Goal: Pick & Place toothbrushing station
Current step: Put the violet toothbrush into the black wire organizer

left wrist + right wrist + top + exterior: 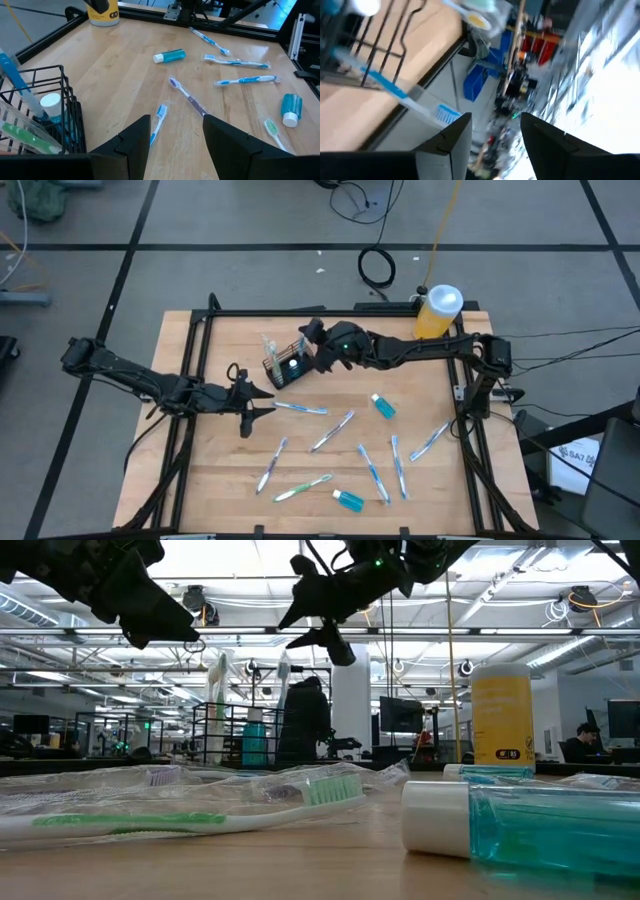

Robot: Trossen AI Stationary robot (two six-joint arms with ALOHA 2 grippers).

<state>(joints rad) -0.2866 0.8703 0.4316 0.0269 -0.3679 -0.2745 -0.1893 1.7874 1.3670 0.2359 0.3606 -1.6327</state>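
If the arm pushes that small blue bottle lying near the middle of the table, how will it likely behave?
The small blue bottle lies on its side on the bare wooden table, so it would probably roll rather than slide. It looks small and round-bodied, likely light. Its smooth plastic may slip between gripper fingers.

Overhead view looks down at a slant on the whole table (pixel 330 380). Low view sits at tabletop level, facing the room. Each wrist view looks closely past its own fingers; all four share the caddy (pixel 286 363).
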